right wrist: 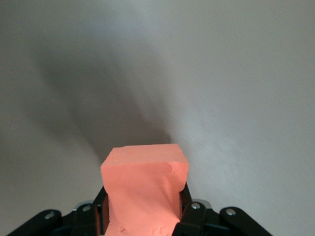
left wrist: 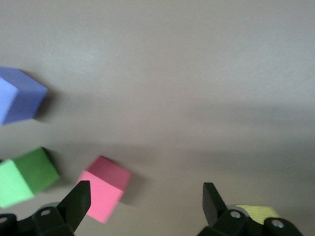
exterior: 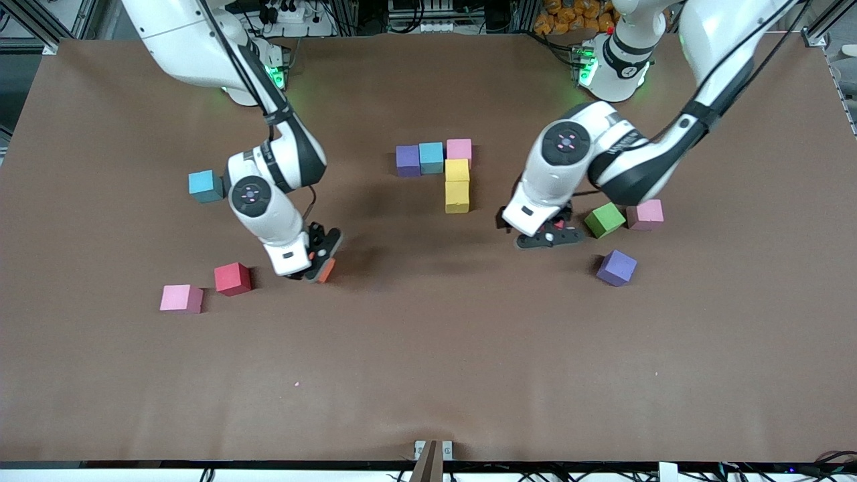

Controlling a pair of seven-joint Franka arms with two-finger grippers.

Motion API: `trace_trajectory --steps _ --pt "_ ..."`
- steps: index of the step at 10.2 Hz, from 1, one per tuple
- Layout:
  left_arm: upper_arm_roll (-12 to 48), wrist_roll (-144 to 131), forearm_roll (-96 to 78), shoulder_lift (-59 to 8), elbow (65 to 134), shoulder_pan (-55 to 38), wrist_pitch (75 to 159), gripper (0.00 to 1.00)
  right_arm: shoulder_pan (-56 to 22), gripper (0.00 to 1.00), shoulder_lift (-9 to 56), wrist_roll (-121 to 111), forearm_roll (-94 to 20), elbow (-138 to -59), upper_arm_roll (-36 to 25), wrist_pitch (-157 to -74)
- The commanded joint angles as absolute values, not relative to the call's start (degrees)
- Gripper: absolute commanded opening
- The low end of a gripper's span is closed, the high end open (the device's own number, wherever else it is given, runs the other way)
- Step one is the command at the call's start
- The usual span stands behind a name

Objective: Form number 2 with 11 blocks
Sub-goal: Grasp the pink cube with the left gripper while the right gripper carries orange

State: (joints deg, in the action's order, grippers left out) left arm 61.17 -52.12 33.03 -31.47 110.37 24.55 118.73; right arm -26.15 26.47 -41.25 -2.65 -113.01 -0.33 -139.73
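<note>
The right gripper (exterior: 320,266) pinches a small matte orange cube (right wrist: 144,189) between its jaws — pickup done, carry to the unfinished block digit (exterior: 442,173) next. The left gripper (exterior: 548,235) moves, jaws spread.

We take this for a robotics lab. Two white arms (exterior: 268,201) stand bolted along one edge of a wide desk (exterior: 428,375) under a plain brown cover, status lights (exterior: 276,77) glowing green at their bases. Aluminium frame rails (exterior: 47,23) rise at the corners, and cables and a power strip (exterior: 284,13) crowd the floor past the bases. The orange heap (exterior: 576,17) there may be stored props; we cannot tell.
</note>
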Motion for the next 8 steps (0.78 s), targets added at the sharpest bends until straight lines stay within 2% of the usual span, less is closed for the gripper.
trace_trajectory --steps 1,4,8 --pt "63.19 -42.75 32.61 -30.06 114.59 30.03 118.3 1.0 -27.93 0.36 26.28 -41.66 -3.6 -109.6 2.72 -134.92" --pt "64.69 -36.93 35.15 -30.24 121.27 36.64 122.06 1.0 -33.2 0.36 26.72 -41.4 -3.6 -108.55 2.72 -135.44" --pt "67.67 -36.65 36.38 -30.15 124.97 37.97 124.35 1.0 -39.18 0.36 29.17 -40.25 -3.69 -106.18 2.72 -135.62"
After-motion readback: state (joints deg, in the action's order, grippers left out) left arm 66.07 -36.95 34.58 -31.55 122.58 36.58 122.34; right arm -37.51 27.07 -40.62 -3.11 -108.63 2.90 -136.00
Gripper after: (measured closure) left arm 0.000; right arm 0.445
